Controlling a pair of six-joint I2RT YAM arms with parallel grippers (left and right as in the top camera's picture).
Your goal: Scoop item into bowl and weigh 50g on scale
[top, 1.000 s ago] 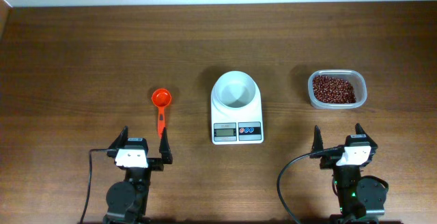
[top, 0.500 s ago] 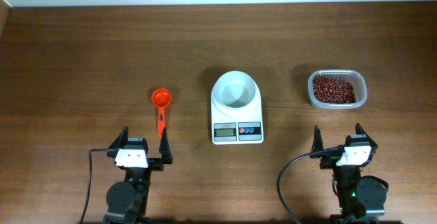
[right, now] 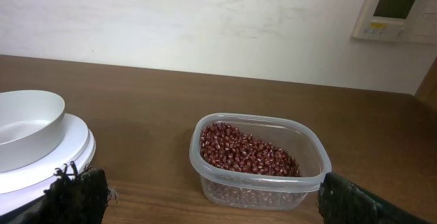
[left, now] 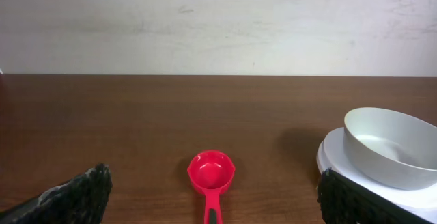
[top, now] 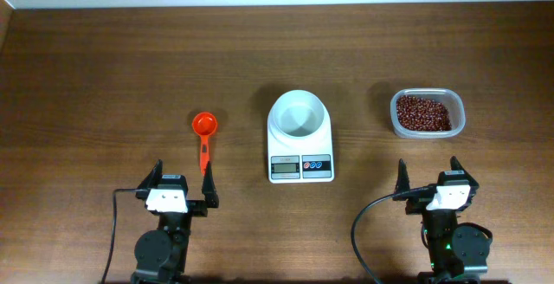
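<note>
Sitting on the kitchen scale at the middle of the wooden table, the white bowl covers the scale's round platform. Left of the scale lies a red measuring scoop, its cup on the far side and its handle pointing toward the arms. Right of the scale, well apart from it, a clear plastic container holds the red-brown beans. The left gripper sits nearer than the scale and to its left, close to the scoop's handle end, fingers spread wide and empty. The right gripper, nearer than the scale and to its right, is likewise spread and empty.
</note>
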